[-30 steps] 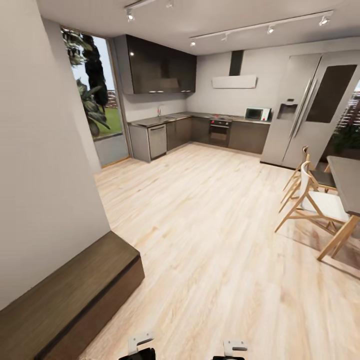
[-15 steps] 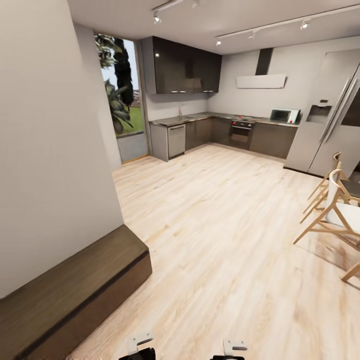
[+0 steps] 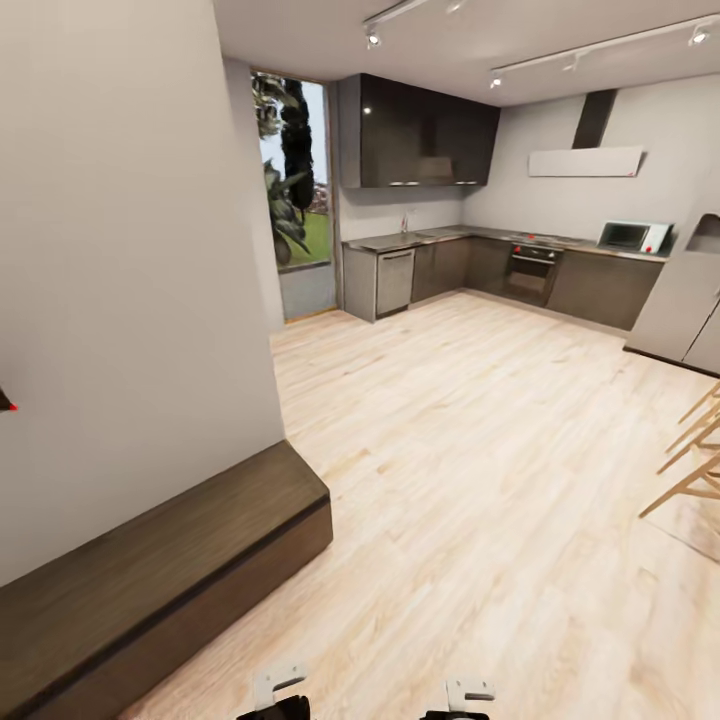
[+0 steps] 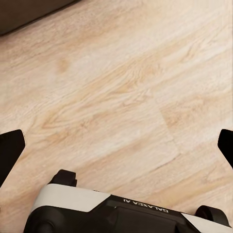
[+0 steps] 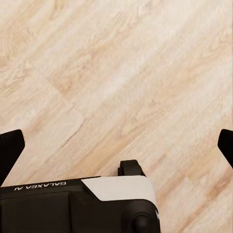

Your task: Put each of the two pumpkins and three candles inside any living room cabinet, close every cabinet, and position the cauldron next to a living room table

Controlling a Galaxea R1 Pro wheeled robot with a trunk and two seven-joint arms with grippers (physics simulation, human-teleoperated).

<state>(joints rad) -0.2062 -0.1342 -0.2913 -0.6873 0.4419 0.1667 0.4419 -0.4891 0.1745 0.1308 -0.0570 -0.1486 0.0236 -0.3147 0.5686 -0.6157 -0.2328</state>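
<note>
My left gripper [image 4: 116, 145] and right gripper [image 5: 116, 145] hang spread wide and empty over the light wood plank floor [image 3: 480, 480]. The long, low dark-brown wood cabinet [image 3: 150, 580] stands against the grey wall [image 3: 130, 280] on my left, its fronts shut. Being handleless, rigid and probably heavy, its drawers likely need a pull at an edge.

Open: bare plank floor [image 3: 470, 480] ahead to the kitchen units [image 3: 560, 275].
Left: wall [image 3: 120, 300], low dark cabinet [image 3: 150, 570] along it.
Right edge: chair legs [image 3: 690, 460].
</note>
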